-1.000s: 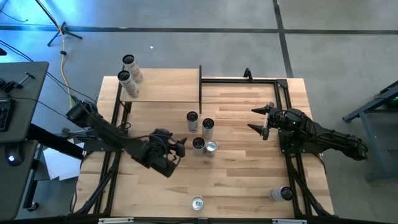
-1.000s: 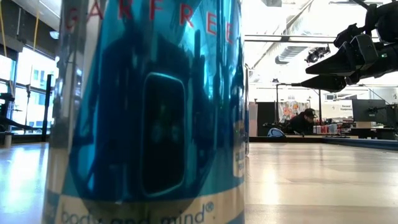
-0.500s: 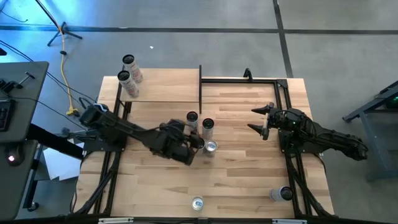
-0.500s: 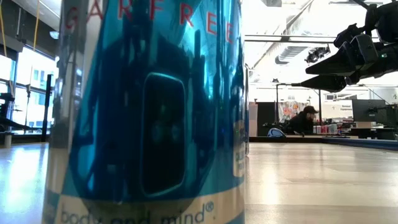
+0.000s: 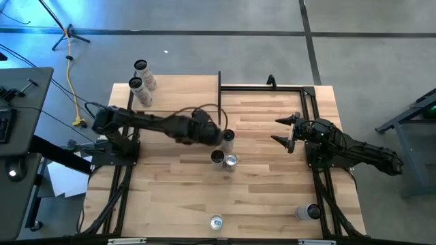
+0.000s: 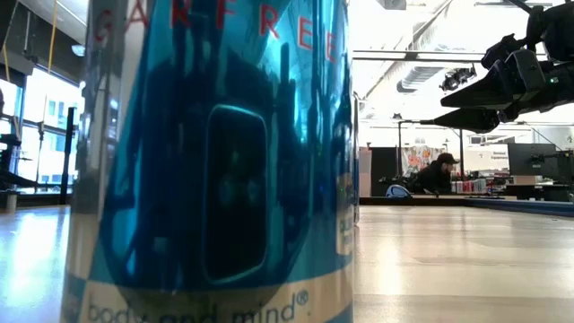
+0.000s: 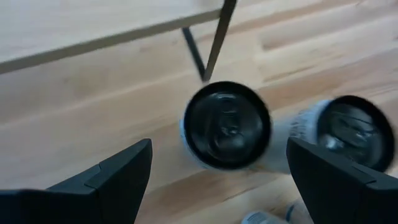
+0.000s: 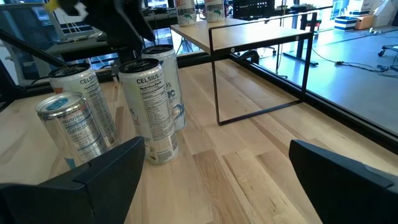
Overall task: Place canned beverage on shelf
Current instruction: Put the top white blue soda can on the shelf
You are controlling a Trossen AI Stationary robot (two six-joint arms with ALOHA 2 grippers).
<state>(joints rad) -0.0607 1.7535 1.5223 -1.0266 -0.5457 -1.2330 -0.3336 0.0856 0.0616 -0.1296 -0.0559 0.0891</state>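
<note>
Several slim cans stand upright in a cluster at the table's middle: one, one and one. My left gripper is open above the cluster's far-left can, hiding it in the high view. The left wrist view looks down on that can's dark top, with the open fingers standing apart on either side and another can beside it. The shelf, a pale board on thin black posts, stands at the far left with two cans on its left end. My right gripper is open and empty at the right.
One can stands at the near edge, right in front of the low camera. Another can stands at the near right. A bare black frame runs along the far right. The shelf's post is just beyond the can below my left gripper.
My left gripper has swung from the near-left side of the can cluster toward the table's far edge and a little right. It now hangs over the cluster's far-left can, beside the shelf's right end. The cans have stayed put.
</note>
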